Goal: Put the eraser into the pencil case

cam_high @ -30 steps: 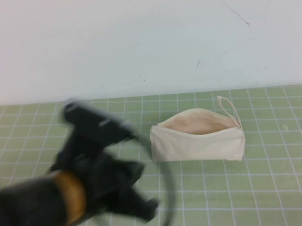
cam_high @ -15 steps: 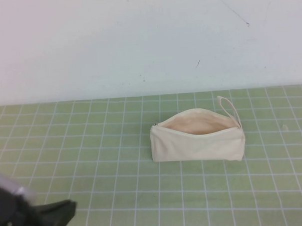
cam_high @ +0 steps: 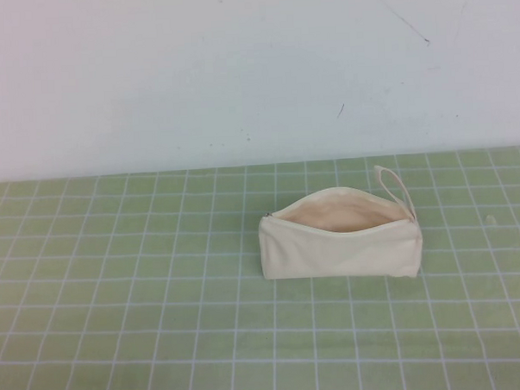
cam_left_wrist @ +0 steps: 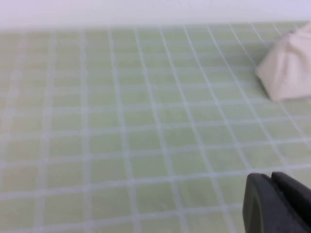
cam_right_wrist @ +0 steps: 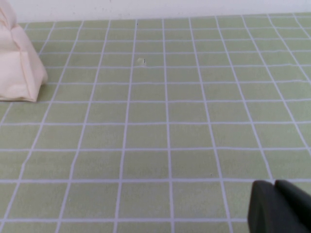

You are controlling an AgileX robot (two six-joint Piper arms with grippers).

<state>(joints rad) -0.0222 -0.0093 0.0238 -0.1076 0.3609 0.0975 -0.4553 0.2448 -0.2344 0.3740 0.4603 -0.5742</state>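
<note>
The cream-white pencil case (cam_high: 340, 241) stands on the green grid mat right of centre, its zip open and the beige lining showing, loop strap at its right end. One end of it shows in the left wrist view (cam_left_wrist: 287, 70) and in the right wrist view (cam_right_wrist: 17, 63). The eraser is not visible in any view. My left gripper (cam_left_wrist: 271, 178) is shut and empty, low over the mat, well short of the case. My right gripper (cam_right_wrist: 274, 183) is shut and empty over bare mat, away from the case. Only a small edge of my left gripper shows in the high view.
The green grid mat (cam_high: 160, 286) covers the table up to a white wall (cam_high: 237, 75) at the back. A small pale speck (cam_right_wrist: 141, 61) lies on the mat in the right wrist view.
The left arm, which filled the lower left of the high view, has withdrawn down and left almost out of that view. The pencil case has not moved.
</note>
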